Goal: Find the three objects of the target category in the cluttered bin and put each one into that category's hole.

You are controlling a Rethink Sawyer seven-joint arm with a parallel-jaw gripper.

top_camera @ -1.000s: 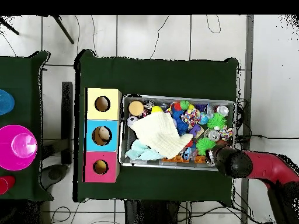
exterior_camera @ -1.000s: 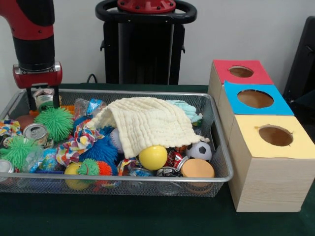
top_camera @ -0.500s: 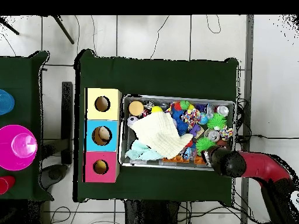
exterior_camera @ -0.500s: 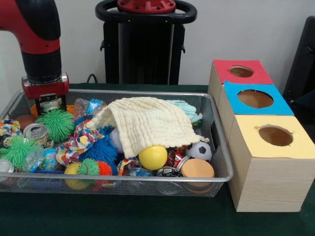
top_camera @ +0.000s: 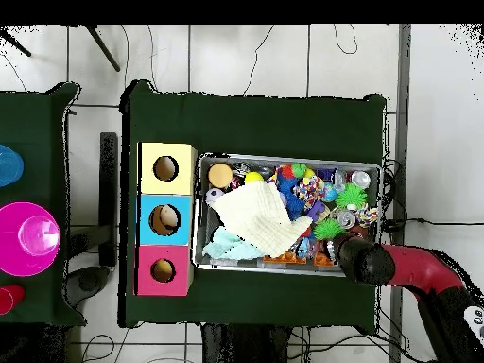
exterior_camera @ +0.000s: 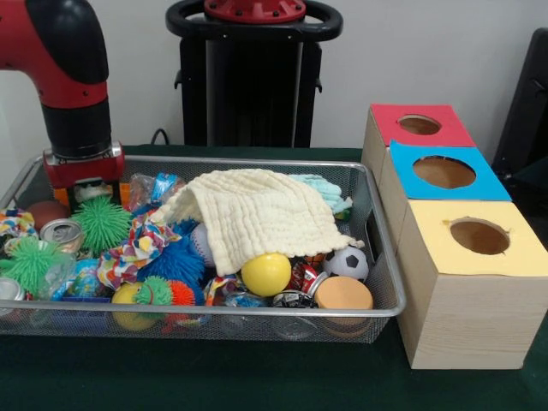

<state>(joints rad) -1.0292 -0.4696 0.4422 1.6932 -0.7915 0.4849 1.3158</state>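
We see the wire-mesh bin (exterior_camera: 377,257) lying long side across the table, crammed with spiky balls and a waffled cream cloth (exterior_camera: 257,214). The gripper (exterior_camera: 86,184) has sunk lower into its far corner; it is wide open. The red-faced round hole (exterior_camera: 419,125) sits next to the blue-faced one

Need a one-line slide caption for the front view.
Sawyer's gripper lowered into the far corner of the cluttered bin, beside a green spiky ball.

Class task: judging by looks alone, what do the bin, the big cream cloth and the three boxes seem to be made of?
Bin: silver wire mesh, probably metal, see-through grid with shiny rim. Cream cloth: soft woven fabric, crinkled texture, draping folds. Boxes: pale wood by the grain, tops faced with matte coloured paper or card.
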